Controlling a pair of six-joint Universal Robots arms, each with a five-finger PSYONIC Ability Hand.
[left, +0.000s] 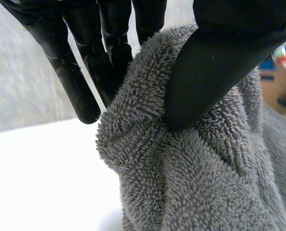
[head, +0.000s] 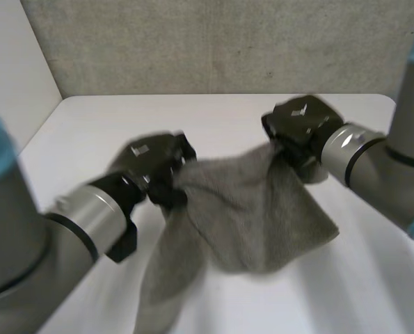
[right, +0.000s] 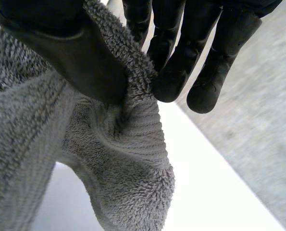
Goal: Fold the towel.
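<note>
Plainly, the left hand (head: 151,161) and right hand (head: 300,126) each pinch the towel (head: 252,216) slung between them; their white labels are unreadable.

This looks like a robot lab's test cell. A white surface (head: 213,115) is backed by a grey speckled wall (head: 213,42), with a white panel (head: 15,62) at the surface's left. Grey arms (head: 81,216) reach over it, and blurred coloured clutter (left: 281,57) lies beyond the surface.
</note>
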